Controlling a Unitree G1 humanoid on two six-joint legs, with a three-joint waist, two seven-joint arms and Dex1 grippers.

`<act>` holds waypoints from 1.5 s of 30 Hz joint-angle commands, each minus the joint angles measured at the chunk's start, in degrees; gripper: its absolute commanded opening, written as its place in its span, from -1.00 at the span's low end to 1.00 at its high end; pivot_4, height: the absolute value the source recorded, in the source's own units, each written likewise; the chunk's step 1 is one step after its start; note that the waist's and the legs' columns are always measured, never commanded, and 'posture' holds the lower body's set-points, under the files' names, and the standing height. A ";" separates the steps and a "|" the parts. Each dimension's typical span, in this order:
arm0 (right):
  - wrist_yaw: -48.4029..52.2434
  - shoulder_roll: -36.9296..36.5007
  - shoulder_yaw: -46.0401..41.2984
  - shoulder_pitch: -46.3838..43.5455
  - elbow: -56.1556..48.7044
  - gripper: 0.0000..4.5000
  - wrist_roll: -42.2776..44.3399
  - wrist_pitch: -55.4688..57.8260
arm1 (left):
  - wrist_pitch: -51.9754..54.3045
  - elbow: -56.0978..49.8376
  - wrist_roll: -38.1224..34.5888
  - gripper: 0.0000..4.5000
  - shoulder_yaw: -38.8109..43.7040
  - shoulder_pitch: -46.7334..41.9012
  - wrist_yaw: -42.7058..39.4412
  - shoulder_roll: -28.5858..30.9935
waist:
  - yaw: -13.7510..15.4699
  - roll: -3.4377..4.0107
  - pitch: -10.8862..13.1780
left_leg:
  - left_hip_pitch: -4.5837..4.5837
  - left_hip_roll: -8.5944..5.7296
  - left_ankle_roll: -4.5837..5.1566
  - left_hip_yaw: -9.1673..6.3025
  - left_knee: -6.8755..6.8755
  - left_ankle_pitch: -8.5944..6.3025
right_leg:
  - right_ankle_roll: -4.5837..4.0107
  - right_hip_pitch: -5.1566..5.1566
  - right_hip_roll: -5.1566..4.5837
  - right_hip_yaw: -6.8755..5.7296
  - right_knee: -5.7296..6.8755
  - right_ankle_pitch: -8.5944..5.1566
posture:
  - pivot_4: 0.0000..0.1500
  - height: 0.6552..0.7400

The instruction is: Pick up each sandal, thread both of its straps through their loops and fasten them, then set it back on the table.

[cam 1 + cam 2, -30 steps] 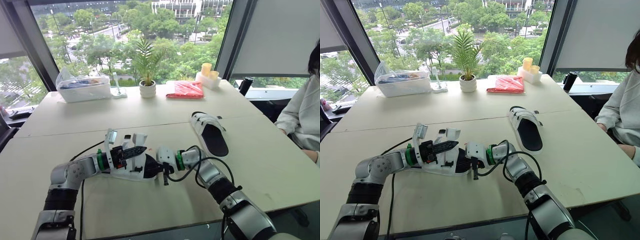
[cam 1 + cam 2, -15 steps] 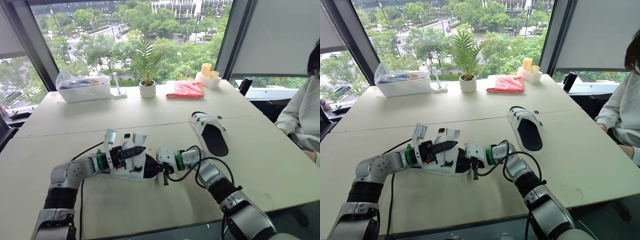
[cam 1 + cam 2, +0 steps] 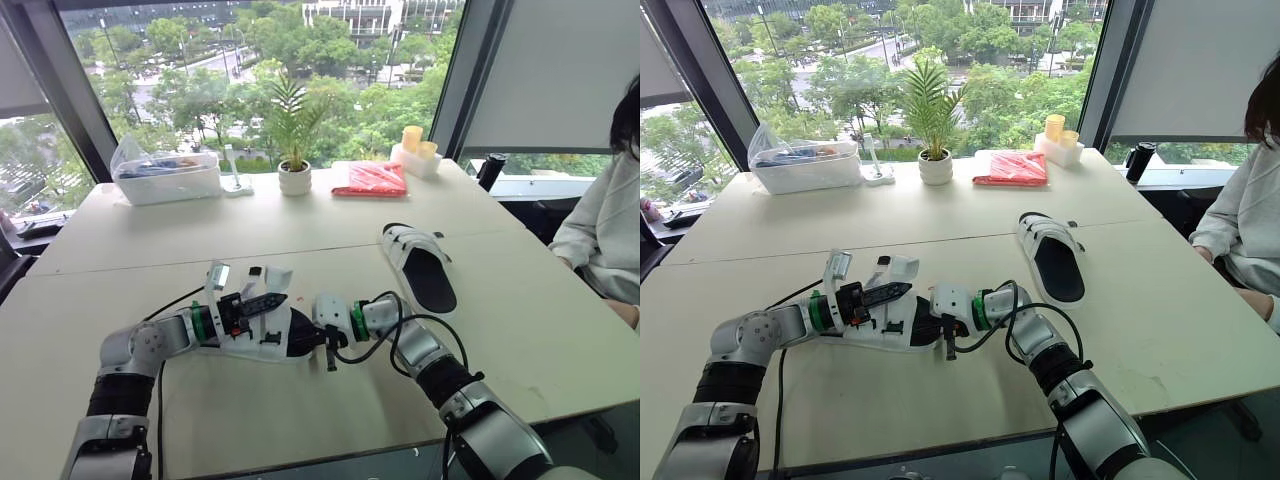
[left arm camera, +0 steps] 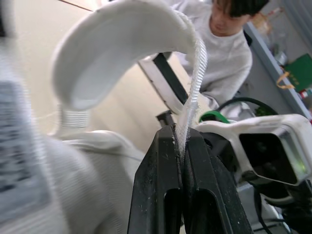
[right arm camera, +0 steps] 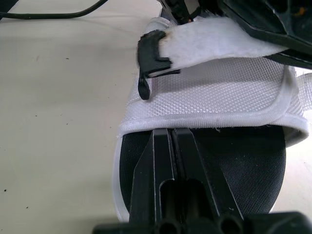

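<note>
A white sandal with a black footbed (image 3: pixel 268 338) is held between my two grippers near the table's front. My left gripper (image 3: pixel 278 299) is shut on one of its white straps (image 4: pixel 193 68), which arches up from between the fingers. A black loop (image 5: pixel 150 51) sits at the end of another strap lying across the upper. My right gripper (image 5: pixel 174 132) is shut on the edge of the sandal's white upper band, over the footbed. The second sandal (image 3: pixel 421 264) lies flat on the table to the right, with its straps across its front.
Along the far edge stand a clear plastic box (image 3: pixel 168 176), a potted plant (image 3: pixel 295 176), a red bag (image 3: pixel 371 180) and yellow cups (image 3: pixel 417 140). A person in a white top (image 3: pixel 605 235) sits at the right side. Black cables (image 3: pixel 400 335) loop beside my right arm.
My left gripper has drifted very slightly left with the strap. The sandal and my right gripper have stayed put.
</note>
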 commanded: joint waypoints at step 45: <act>0.36 0.08 1.65 1.21 -0.81 -1.00 -1.40 0.75 | 7.37 -10.47 -3.18 -0.98 -2.24 3.42 -8.10 1.41 | 0.07 -0.01 0.00 | -0.01 0.00 -0.04 0.00 -0.10 -0.03 | 0.00 0.00 -0.02 0.01 -0.11 0.00 | 1.00 1.00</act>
